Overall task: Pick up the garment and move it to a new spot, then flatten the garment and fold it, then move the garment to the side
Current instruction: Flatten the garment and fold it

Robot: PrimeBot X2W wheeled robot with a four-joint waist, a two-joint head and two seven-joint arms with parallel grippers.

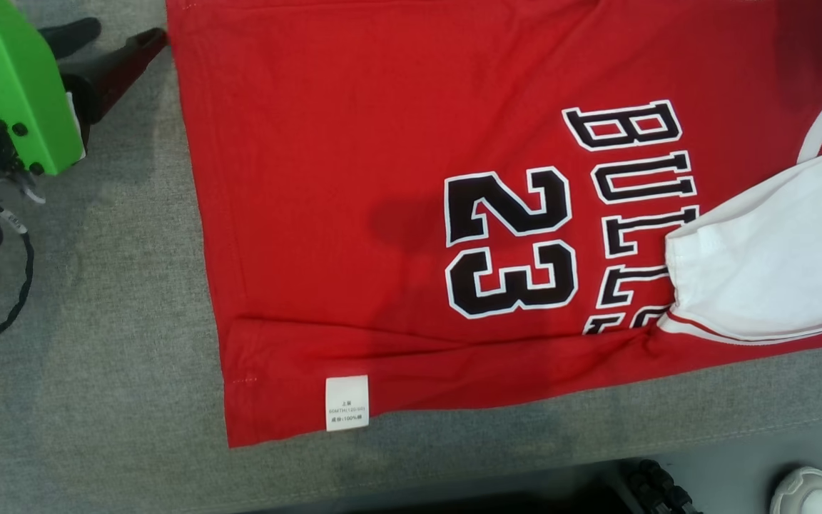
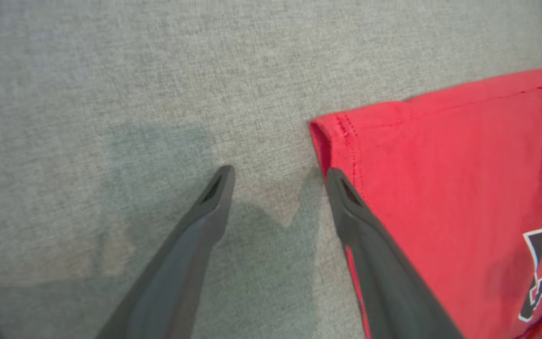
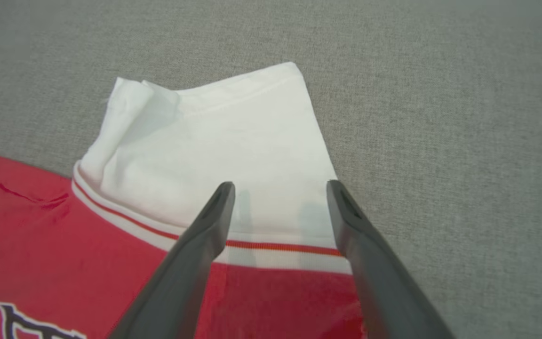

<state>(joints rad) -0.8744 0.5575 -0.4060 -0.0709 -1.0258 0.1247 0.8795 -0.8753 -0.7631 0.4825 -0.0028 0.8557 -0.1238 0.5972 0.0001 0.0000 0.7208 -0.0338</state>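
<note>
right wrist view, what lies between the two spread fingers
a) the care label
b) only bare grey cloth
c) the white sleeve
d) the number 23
c: the open right gripper frames the white sleeve of the red jersey, its fingertips spread over the white fabric just above the red-striped band.

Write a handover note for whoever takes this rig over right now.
Left gripper: jaws open, empty, beside the red jersey's hem corner.
Right gripper: jaws open, empty, over the spread white sleeve.
The jersey lies mostly flat on the grey table; the other white sleeve lies over the BULLS lettering.
Done: laid out. Left: folding the body, moving it aside.
</note>
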